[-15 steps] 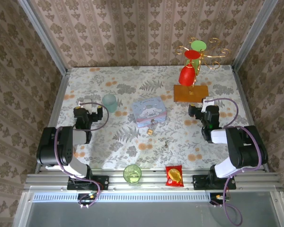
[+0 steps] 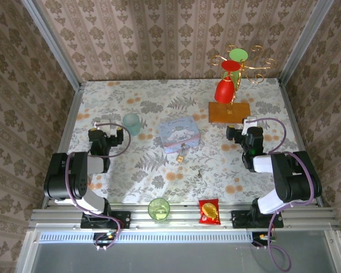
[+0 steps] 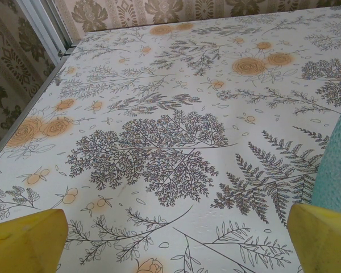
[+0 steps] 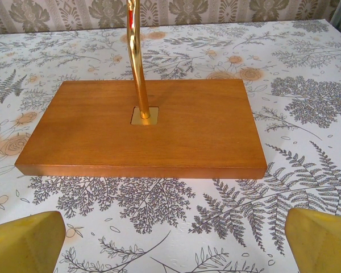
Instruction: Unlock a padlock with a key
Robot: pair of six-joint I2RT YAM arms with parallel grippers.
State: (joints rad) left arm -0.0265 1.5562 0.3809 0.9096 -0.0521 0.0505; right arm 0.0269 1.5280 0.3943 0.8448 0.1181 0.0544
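The small brass padlock [image 2: 181,157] lies on the floral cloth just in front of the pale blue tin [image 2: 179,135]. The thin key [image 2: 199,172] rests a little to its right and nearer me, barely visible against the pattern. My left gripper [image 2: 105,132] rests low at the left, far from both, and my right gripper [image 2: 244,131] rests at the right. In the left wrist view the left gripper [image 3: 176,247] is open over bare cloth, yellow fingertips [image 3: 25,239] wide apart. In the right wrist view the right gripper [image 4: 173,244] is open and holds nothing.
A teal cup [image 2: 131,122] stands right of the left gripper, its side at the frame edge [image 3: 338,165]. A wooden stand base [image 4: 142,128] with a gold stem sits just ahead of the right gripper. A green cup [image 2: 158,209] and red snack packet [image 2: 208,211] lie at the near edge.
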